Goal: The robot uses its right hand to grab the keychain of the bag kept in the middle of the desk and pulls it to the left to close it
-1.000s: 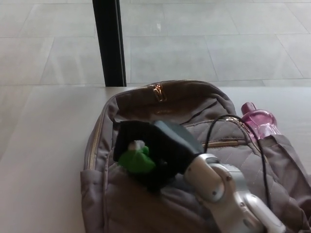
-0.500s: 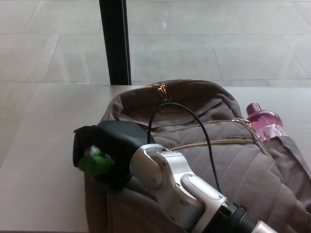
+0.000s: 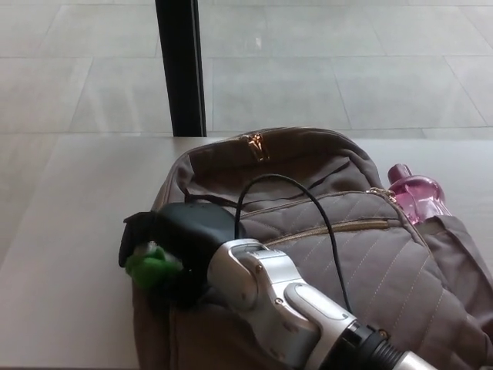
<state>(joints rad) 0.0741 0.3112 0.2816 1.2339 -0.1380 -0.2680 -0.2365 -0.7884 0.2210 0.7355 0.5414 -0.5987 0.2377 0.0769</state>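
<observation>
A grey-brown quilted backpack lies in the middle of the pale desk. My right hand reaches across it to its left edge and is shut on a green keychain. The silver forearm and a black cable cover the bag's lower front. The gold zipper line across the front pocket shows as a thin closed seam. My left hand does not show.
A pink bottle sticks out of the bag's right side pocket. A black post stands behind the desk on a tiled floor. The desk's far edge runs just behind the bag.
My right hand has carried the green keychain from the bag's middle to its left edge. The front pocket's zipper line looks the same as before. In the last half second it barely moved.
</observation>
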